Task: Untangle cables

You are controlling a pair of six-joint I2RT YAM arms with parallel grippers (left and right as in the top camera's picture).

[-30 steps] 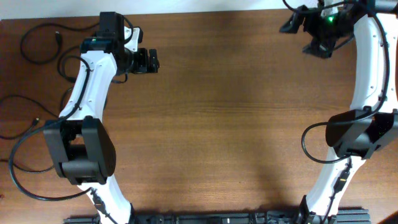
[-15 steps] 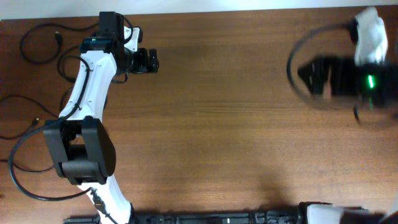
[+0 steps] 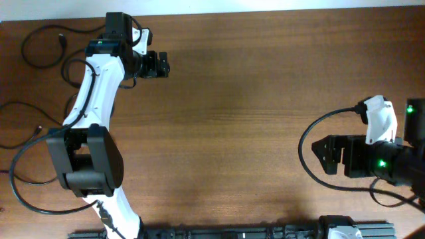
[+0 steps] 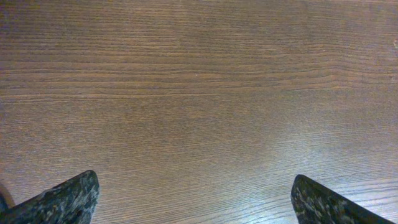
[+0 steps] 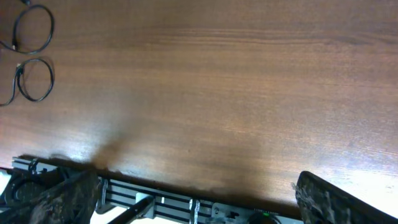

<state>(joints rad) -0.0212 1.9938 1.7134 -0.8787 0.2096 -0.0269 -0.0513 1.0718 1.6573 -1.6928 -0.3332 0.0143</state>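
— At the left edge of the brown wooden surface [image 3: 232, 99], we see the thin black cables [image 3: 62, 40] lying in loose loops, seemingly apart.
— Our left gripper [image 4: 198, 198] and right gripper [image 5: 200, 198] both gape, empty. We judge the sorting nearly done; any leftover crossing needs the left one reaching over.

The cables [image 3: 25, 50] were thin black cords lying loose, apart from one another, along the left side of the worktop [image 3: 252, 119]. The first loop [image 3: 41, 66] lay in the far left corner, its small plug [image 3: 62, 38] turned inward. The second loop [image 3: 66, 72] sat just beside it, partly hidden. The third cord [image 3: 36, 129] curved in from the left edge, nearer the front. The right wrist view showed two separate round coils [image 5: 52, 28].
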